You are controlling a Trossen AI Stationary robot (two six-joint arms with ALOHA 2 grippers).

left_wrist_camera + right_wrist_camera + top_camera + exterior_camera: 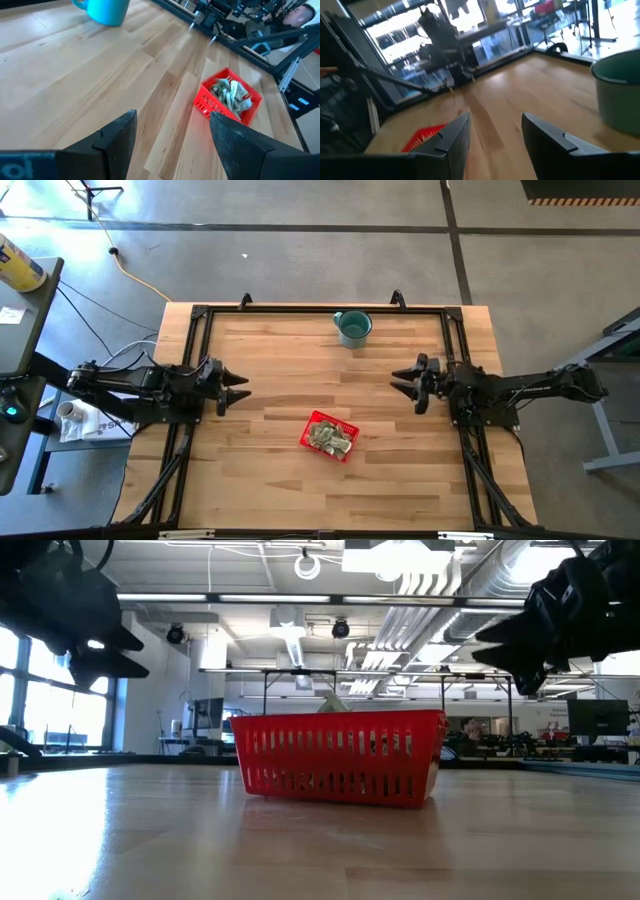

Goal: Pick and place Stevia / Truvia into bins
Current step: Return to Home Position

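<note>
A small square red basket (328, 436) stands on its base near the middle of the wooden table, slightly toward the near edge. Several pale, green-printed sweetener packets (230, 95) lie heaped inside it, and one packet tip (333, 703) pokes above the rim. My left gripper (245, 387) hovers open above the table's left side, pointing toward the middle, its fingers (120, 135) empty. My right gripper (397, 382) hovers open above the right side, facing it, with nothing between its fingers (460, 132). Both are clear of the basket (340, 755).
A teal mug (352, 328) stands near the table's far edge, and also shows in the wrist views (102, 10) (620, 95). A black frame (320, 308) runs round the table. Bare wood lies between the grippers and around the basket.
</note>
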